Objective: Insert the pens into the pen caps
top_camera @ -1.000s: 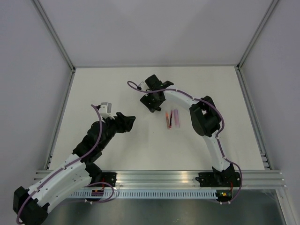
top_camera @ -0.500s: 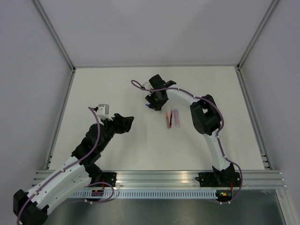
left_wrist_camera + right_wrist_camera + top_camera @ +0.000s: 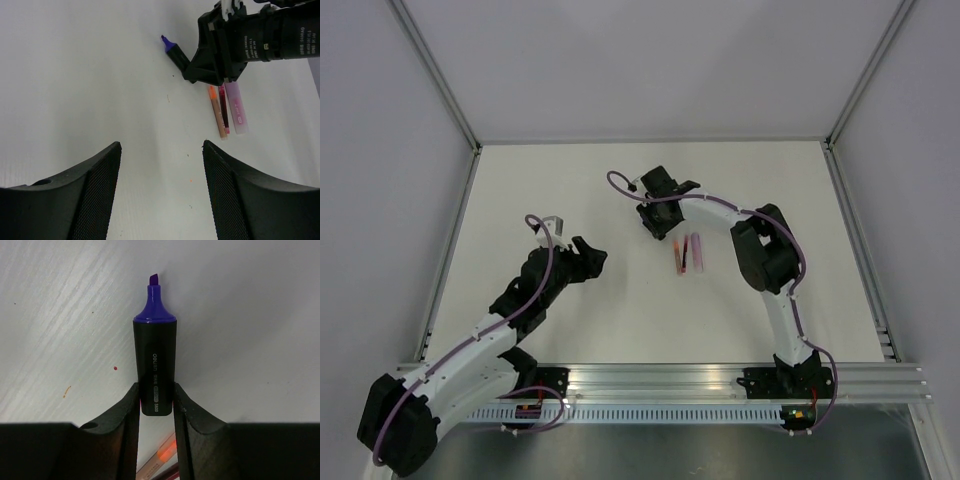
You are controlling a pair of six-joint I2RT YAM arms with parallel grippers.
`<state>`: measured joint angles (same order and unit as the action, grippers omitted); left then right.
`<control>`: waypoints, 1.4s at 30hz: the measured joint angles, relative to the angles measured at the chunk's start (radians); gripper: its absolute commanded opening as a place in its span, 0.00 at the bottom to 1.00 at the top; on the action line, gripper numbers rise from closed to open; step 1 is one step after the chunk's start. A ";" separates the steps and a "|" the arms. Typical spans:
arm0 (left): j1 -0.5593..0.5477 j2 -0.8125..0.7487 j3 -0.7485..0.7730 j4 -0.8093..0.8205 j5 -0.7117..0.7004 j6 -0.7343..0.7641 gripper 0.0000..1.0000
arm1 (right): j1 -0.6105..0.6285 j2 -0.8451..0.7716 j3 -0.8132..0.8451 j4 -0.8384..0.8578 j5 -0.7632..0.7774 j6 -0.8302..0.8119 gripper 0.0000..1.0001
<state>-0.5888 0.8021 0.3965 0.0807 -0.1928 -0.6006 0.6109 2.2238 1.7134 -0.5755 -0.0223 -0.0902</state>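
The dark navy-purple pen (image 3: 155, 360) lies uncapped on the white table, its purple tip pointing away from my right gripper (image 3: 156, 390). That gripper is shut on the pen's rear end, and both show in the left wrist view as the pen (image 3: 175, 50) and the right gripper (image 3: 206, 67). Just beside it lie a slim pink pen with an orange tip (image 3: 217, 112), a dark red piece (image 3: 223, 114) against it, and a pale lilac-pink cap (image 3: 235, 107). My left gripper (image 3: 161, 146) hangs open and empty, nearer than this group; from above the left gripper (image 3: 590, 255) sits left of the cluster (image 3: 686, 254).
The white table (image 3: 540, 190) is fenced by grey walls and an aluminium frame rail (image 3: 660, 380) at the near edge. A few small ink specks (image 3: 115, 368) mark the surface. The right arm's elbow (image 3: 765, 250) stands just right of the pen cluster.
My right gripper's jaws have closed onto the dark pen's rear end, and its wrist shifted slightly right. The left arm swung a little, its gripper staying open near the same spot.
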 measured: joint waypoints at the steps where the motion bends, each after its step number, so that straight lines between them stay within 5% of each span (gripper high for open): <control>1: 0.026 0.018 0.000 0.002 0.028 -0.010 0.71 | 0.002 -0.008 -0.015 0.009 0.012 0.016 0.00; 6: 0.146 0.125 0.000 0.052 0.191 -0.044 0.69 | 0.008 -0.093 -0.153 0.086 0.038 0.105 0.00; 11: 0.156 0.194 0.000 0.074 0.303 -0.046 0.68 | 0.033 -0.256 -0.378 0.172 0.025 0.204 0.00; 21: 0.157 0.189 0.000 0.109 0.336 -0.046 0.67 | 0.264 -0.571 -0.641 0.444 0.020 0.353 0.00; 34: 0.157 0.182 0.000 0.167 0.388 -0.047 0.66 | 0.375 -0.640 -0.711 0.585 0.031 0.429 0.00; 40: 0.157 0.183 0.000 0.203 0.430 -0.052 0.51 | 0.389 -0.669 -0.724 0.629 0.029 0.444 0.00; 41: 0.157 0.185 0.000 0.214 0.441 -0.055 0.31 | 0.389 -0.671 -0.727 0.634 0.029 0.445 0.00; 42: 0.157 0.187 0.000 0.227 0.460 -0.066 0.23 | 0.389 -0.672 -0.730 0.640 0.028 0.446 0.00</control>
<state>-0.4320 0.9890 0.3965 0.3073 0.2672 -0.6662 1.0004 1.5520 0.9836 0.0647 0.0055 0.3557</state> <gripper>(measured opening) 0.433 0.338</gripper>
